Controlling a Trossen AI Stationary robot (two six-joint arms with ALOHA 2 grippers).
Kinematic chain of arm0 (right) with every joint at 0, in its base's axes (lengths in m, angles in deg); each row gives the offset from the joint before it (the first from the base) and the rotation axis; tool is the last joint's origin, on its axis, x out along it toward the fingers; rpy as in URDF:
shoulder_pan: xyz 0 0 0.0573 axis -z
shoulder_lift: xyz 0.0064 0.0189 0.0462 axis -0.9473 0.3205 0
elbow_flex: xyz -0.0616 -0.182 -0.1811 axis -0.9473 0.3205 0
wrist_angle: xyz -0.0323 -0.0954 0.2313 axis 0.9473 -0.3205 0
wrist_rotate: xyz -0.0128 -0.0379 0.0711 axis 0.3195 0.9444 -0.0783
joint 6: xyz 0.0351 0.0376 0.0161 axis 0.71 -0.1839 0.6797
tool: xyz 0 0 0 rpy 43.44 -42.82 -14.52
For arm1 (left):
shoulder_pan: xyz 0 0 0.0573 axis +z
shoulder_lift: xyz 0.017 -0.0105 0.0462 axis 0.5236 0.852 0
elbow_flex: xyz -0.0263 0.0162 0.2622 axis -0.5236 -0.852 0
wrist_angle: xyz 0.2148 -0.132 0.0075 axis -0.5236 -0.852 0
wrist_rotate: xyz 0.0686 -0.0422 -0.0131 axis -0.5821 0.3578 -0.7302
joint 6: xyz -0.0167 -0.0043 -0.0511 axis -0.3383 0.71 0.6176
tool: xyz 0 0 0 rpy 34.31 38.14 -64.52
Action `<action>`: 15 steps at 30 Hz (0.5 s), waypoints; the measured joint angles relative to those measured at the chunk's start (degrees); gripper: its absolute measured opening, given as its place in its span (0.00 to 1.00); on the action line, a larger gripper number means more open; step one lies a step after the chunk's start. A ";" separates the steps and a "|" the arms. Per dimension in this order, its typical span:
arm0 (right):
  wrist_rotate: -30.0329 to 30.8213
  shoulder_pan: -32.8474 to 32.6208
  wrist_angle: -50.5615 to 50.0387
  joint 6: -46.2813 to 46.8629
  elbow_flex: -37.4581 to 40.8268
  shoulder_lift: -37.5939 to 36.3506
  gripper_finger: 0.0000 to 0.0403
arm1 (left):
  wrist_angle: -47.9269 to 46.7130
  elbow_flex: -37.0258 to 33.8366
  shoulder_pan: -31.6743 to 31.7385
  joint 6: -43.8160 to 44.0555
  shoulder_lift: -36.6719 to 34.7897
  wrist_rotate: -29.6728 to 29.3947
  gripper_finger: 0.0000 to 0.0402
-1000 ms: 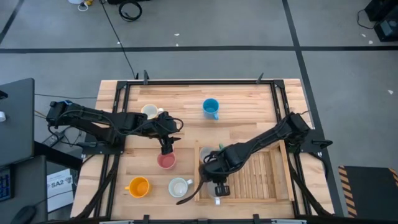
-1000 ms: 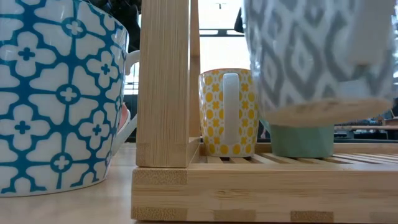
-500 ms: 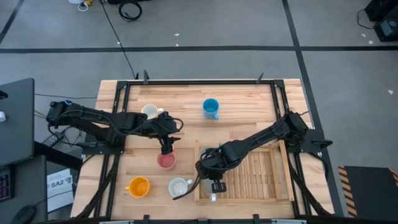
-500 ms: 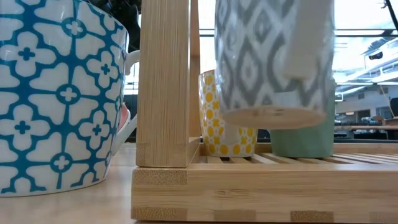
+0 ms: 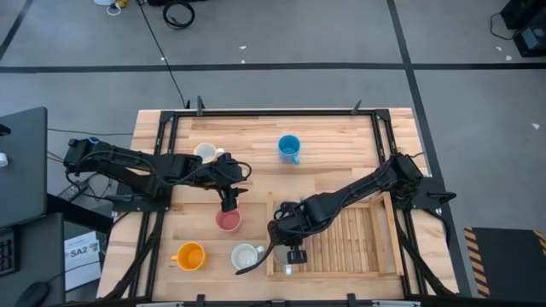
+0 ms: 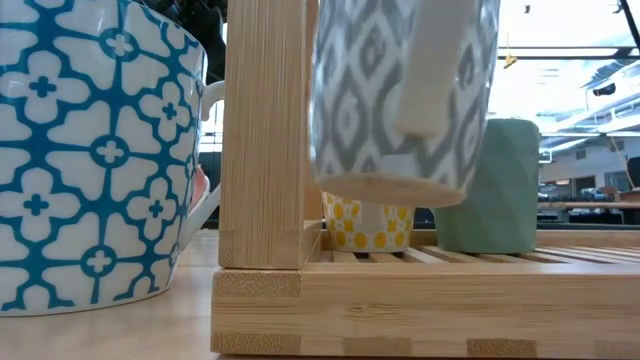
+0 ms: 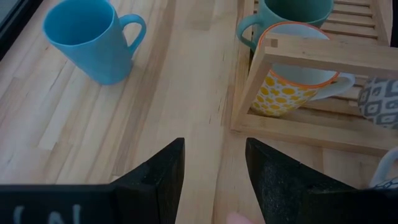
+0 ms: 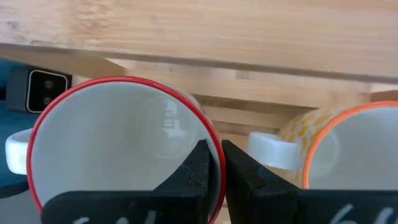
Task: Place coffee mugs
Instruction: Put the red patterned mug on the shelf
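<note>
A grey-patterned mug (image 6: 403,95) with a red rim is being carried by the right end effector (image 8: 214,167), whose fingers are clamped on the mug's wall, one inside and one outside the rim. In the low view its base is hanging clear above the slats of the bamboo rack (image 5: 337,243), near the rack's front-left corner and just beside the upright post (image 6: 268,130). Being glazed ceramic, the mug is judged stiff, fairly heavy for its size, slippery and liable to chip, so a rim pinch is being relied on and a gentle, level set-down is called for; the handle (image 6: 432,70) is the other sensible hold, but it is being left free. Two mugs are already standing in the rack behind it: a yellow-dotted mug (image 7: 292,87) and a green mug (image 6: 487,185), and these, with the post, are crowding the landing spot. A blue-flowered mug (image 6: 95,150) is standing on the tabletop (image 5: 256,141) just outside the rack and could be knocked by the arm. The left end effector (image 7: 214,165) is hanging with its fingers apart over a pink mug (image 5: 228,221), well clear of the rack. A blue mug (image 5: 289,147), an orange mug (image 5: 189,255) and a cream mug (image 5: 205,153) are waiting on the tabletop.
</note>
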 joint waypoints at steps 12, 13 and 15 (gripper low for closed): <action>0.06 -0.35 3.93 0.18 5.40 -0.09 0.08 | 0.13 0.00 0.01 0.01 -0.02 0.00 0.44; 0.04 -0.37 4.30 0.20 5.71 -0.09 0.08 | 0.13 0.00 0.01 0.02 0.00 0.00 0.44; 0.02 -0.37 4.20 0.18 5.98 -0.09 0.08 | 0.13 0.00 0.00 0.00 0.00 0.00 0.44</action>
